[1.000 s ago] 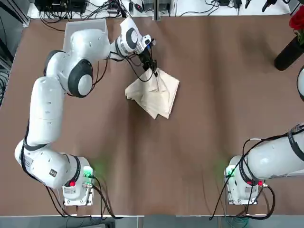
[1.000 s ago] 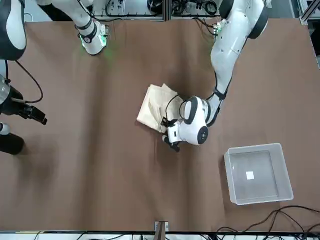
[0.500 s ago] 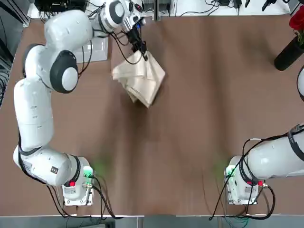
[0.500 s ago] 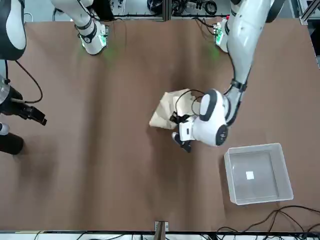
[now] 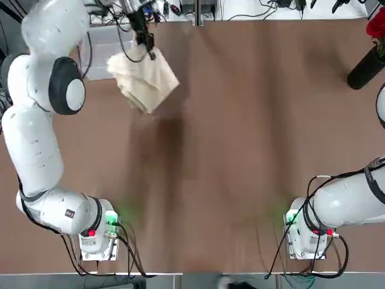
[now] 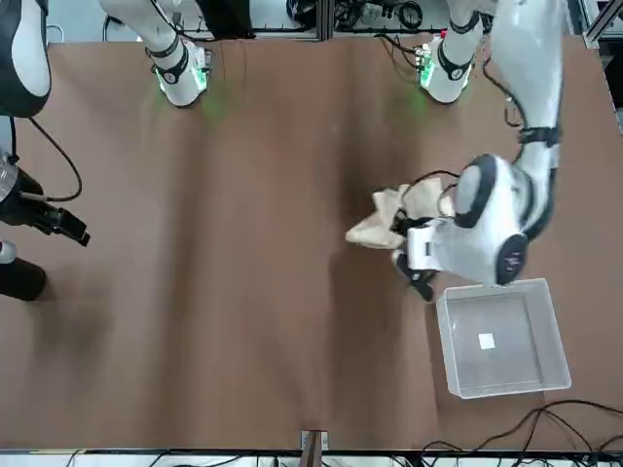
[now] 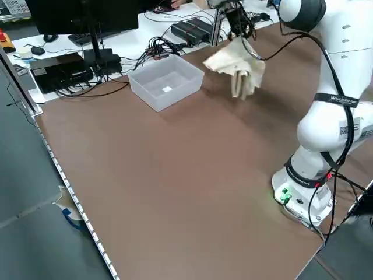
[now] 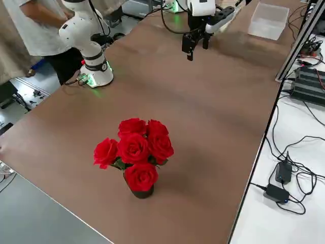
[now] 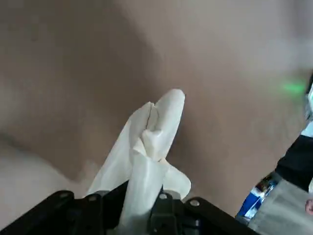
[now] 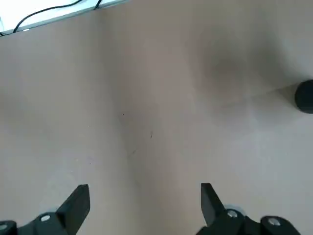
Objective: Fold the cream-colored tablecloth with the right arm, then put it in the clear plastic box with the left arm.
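You have the left gripper point(image 9: 142, 196) up over the far left part of the table point(image 5: 240, 150), its two fingers pinching the cream-colored tablecloth point(image 5: 144, 78) between them; the cloth is folded into a bunched bundle, its gathered part caught in the grip and its loose corners hanging down above the brown surface. The clear plastic box point(image 6: 503, 339) stands upright on the table at its far left, with a small white label point(image 6: 487, 341) on its floor; in your top view the cloth overlaps part of the box, while in the left side view the bundle hangs beside it, on the side nearer the arm's base; the cloth is outside the box, and you can see into the box from the front.

Your right gripper point(image 10: 146, 200) is parked over the right side of the table, fingers spread wide with nothing between them; close by it, at the table's far right, stands a dark vase point(image 5: 366, 67) holding red roses point(image 8: 134, 150). Off the table you have a monitor point(image 7: 84, 17) and a tangle of black cables point(image 7: 160, 45) on the white desk beyond; a person point(image 8: 43, 25) stands at the robots' side of the table, near the right arm's base.
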